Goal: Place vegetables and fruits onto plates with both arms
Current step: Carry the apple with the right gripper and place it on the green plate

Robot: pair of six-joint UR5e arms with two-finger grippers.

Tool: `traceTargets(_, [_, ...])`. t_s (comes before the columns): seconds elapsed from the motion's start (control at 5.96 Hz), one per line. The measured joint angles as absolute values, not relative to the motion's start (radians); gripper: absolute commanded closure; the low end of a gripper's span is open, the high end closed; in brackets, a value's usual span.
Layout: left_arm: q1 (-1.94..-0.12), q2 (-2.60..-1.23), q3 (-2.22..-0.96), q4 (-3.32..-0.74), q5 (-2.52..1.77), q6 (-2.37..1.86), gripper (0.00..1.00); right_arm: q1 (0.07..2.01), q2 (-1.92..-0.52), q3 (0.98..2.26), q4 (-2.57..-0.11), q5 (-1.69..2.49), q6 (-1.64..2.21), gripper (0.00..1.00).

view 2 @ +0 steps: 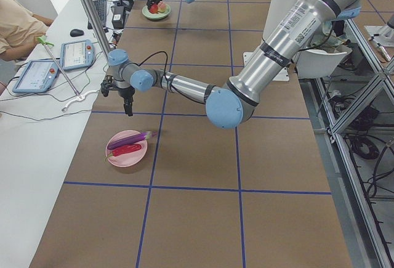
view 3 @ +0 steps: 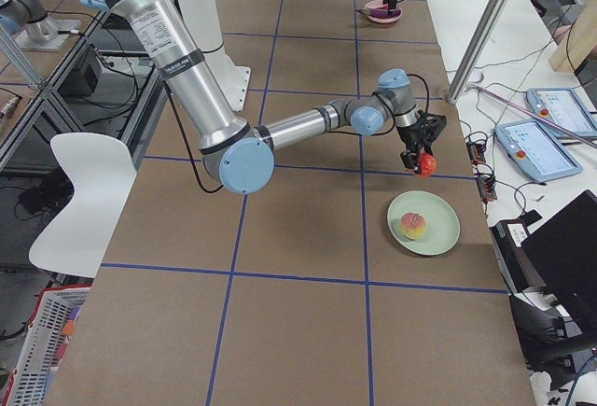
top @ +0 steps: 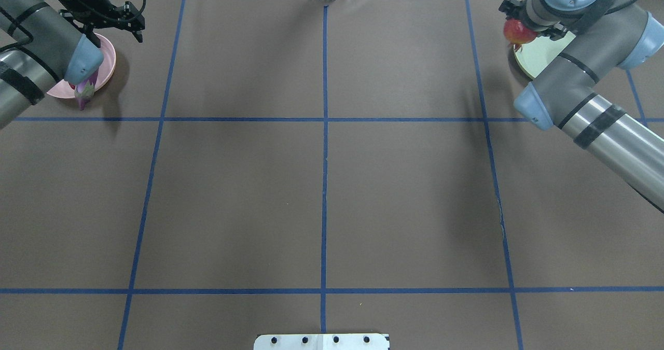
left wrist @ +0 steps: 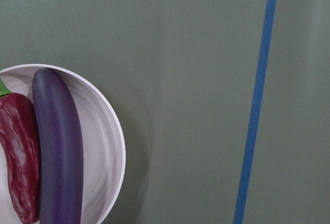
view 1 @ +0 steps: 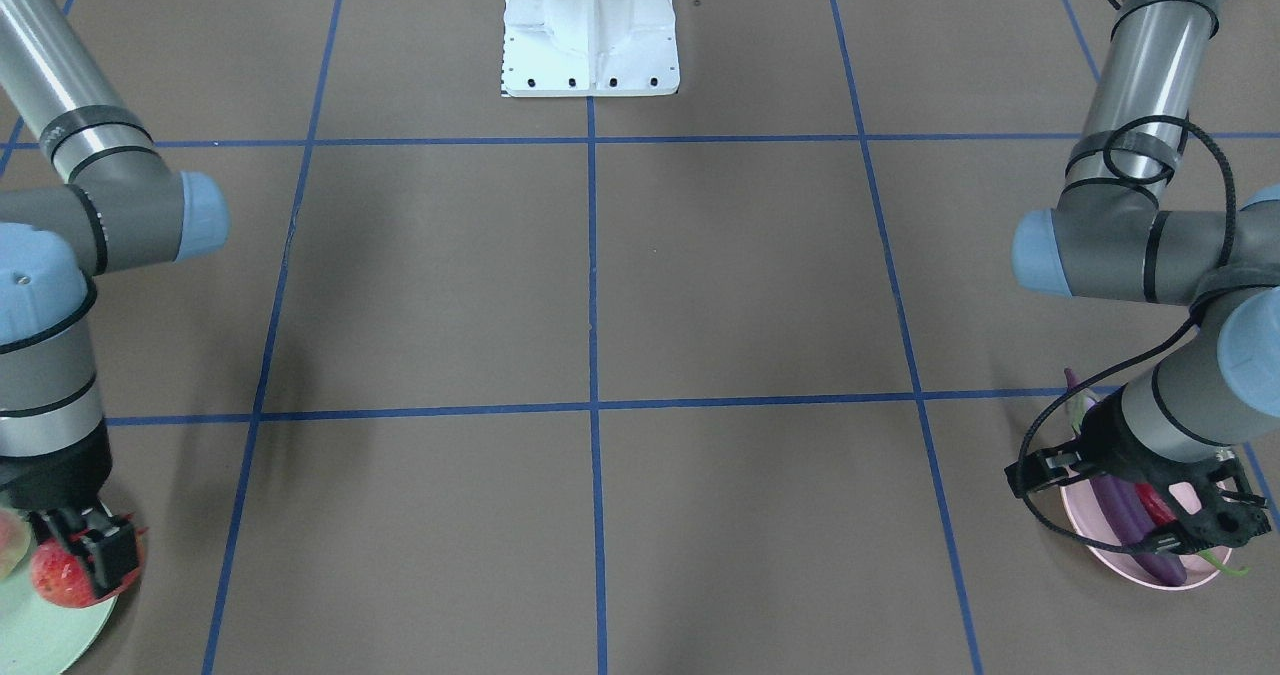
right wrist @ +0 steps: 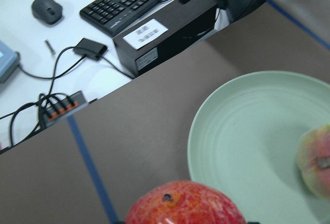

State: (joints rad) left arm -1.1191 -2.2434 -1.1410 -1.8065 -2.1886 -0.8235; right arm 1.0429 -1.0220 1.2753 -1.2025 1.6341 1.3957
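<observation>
Pinching round speckled red pomegranate (view 1: 60,575) in right gripper (view 1: 88,553) near rim of pale mint-green plate (view 1: 60,637), not yet down; pinkish-yellow peach there, long purple eggplant (left wrist: 59,152) and red chili (left wrist: 18,152) on pale pink plate (left wrist: 103,147). Cannot tell spread of left gripper (view 2: 128,111).

Grey tubular arms (view 1: 1140,65) carry light-blue joint caps (view 1: 1035,253) and black cables (view 1: 1229,195).

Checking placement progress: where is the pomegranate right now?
In the exterior right view, the pomegranate is held aloft by the right gripper, near the rim of the green plate, where the peach lies.
</observation>
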Motion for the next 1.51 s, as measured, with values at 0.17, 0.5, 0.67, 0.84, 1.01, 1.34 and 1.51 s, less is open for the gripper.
traceTargets(0.17, [-1.114,-2.243,-1.144,-1.808,-2.188,-0.834,0.0,1.063,-1.02,1.226,-1.201,1.634,1.387,0.6])
traceTargets(0.5, [-1.113,-2.242,-1.153,-1.806,-2.185,-0.838,0.0,1.065,-1.018,1.143,-1.161,1.638,1.387,0.0])
traceTargets(0.67, [-1.114,-2.241,-1.161,-1.804,-2.185,-0.838,0.0,1.064,-1.018,1.117,-1.138,1.642,1.387,0.0])
traceTargets(0.84, [-1.115,-2.24,-1.172,-1.802,-2.186,-0.838,0.0,1.064,-1.018,1.112,-1.127,1.658,1.385,0.0])
traceTargets(1.01, [-1.116,-2.239,-1.19,-1.794,-2.186,-0.838,0.0,1.074,-1.019,1.117,-1.112,1.693,1.383,0.0])
traceTargets(1.34, [-1.12,-2.182,-1.278,-1.792,-2.185,-0.825,0.0,1.146,-1.019,1.146,-1.094,1.842,1.334,0.0])
traceTargets(1.51, [-1.139,-2.142,-1.337,-1.791,-2.19,-0.799,0.0,1.208,-1.022,1.161,-1.096,1.971,1.288,0.0])
